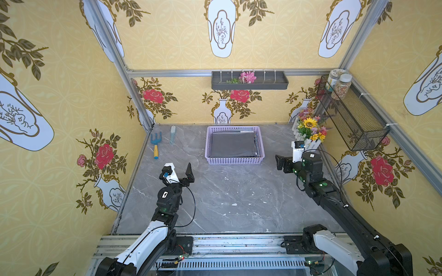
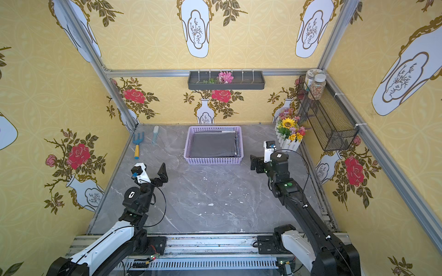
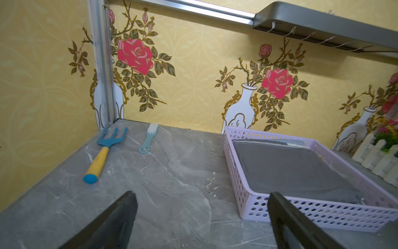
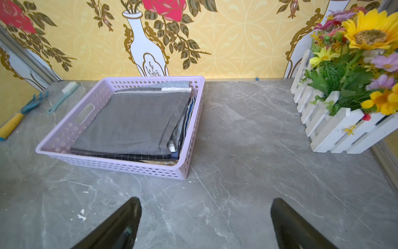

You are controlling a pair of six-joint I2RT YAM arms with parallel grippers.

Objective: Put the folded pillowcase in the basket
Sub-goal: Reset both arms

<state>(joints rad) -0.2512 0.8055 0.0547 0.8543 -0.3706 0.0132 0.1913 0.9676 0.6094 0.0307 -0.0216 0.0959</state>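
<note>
The lilac basket (image 1: 235, 161) sits on the grey marble surface (image 1: 227, 196), in the upper middle of both top views, close to the back wall. The folded pillowcase (image 1: 233, 144) is dark grey. It lies flat inside the basket, on top of a few other folded cloths. In the right wrist view the edges of those cloths peek out under it on the right side.

The left fingers (image 3: 116, 222) are spread wide apart and hold nothing. In the top views they are at the lower left of the basket, above the bare surface and not touching it. The right fingers (image 4: 120, 224) are spread wide too, and they hold nothing. They are just to the right of the basket, near the white flower box (image 1: 309, 137) with the sunflower.

In the upper left part of the surface lie a blue garden fork (image 1: 156, 145) with a yellow handle and a small light blue brush (image 1: 172, 135), side by side. A dark grey tray (image 1: 250, 82) hangs on the back wall. A black wire basket (image 1: 351, 114) hangs on the wall at the right, with two jars (image 1: 340, 86) in it.
</note>
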